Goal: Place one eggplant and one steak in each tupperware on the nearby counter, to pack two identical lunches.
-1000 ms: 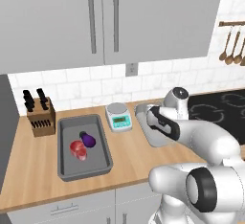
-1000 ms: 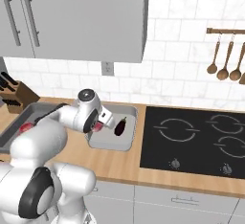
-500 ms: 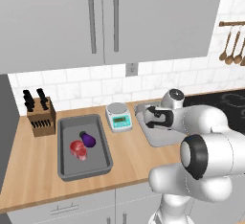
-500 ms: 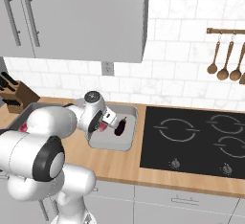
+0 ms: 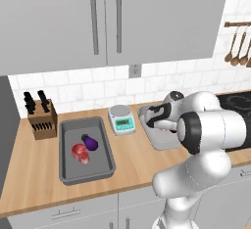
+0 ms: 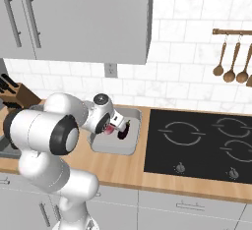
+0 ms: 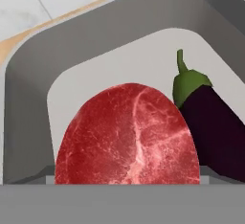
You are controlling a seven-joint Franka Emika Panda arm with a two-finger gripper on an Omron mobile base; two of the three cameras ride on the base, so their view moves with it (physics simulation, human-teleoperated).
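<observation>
A grey tupperware (image 5: 163,143) (image 6: 114,148) (image 7: 28,89) stands on the wooden counter (image 5: 137,160) (image 6: 123,166) beside the stovetop. A dark purple eggplant (image 6: 123,131) (image 7: 213,132) with a green cap lies inside it. My gripper (image 5: 155,123) (image 6: 111,126) reaches down into this tupperware, shut on a red marbled steak (image 6: 107,129) (image 7: 127,137). The steak hangs close before the hand camera, just left of the eggplant, and hides my fingertips. A second steak (image 5: 80,152) and eggplant (image 5: 89,142) lie in a larger grey tray (image 5: 105,171) to the left.
A white kitchen scale (image 5: 122,119) stands between tray and tupperware. A knife block (image 5: 41,118) sits at the far left by the wall. The black stovetop (image 6: 197,145) lies right of the tupperware. Wooden spoons (image 6: 229,64) hang on the wall, with grey cabinets overhead.
The hand has edged a little to the right and down into the tupperware with the steak. The elbow has risen higher. The tray's contents have not moved.
</observation>
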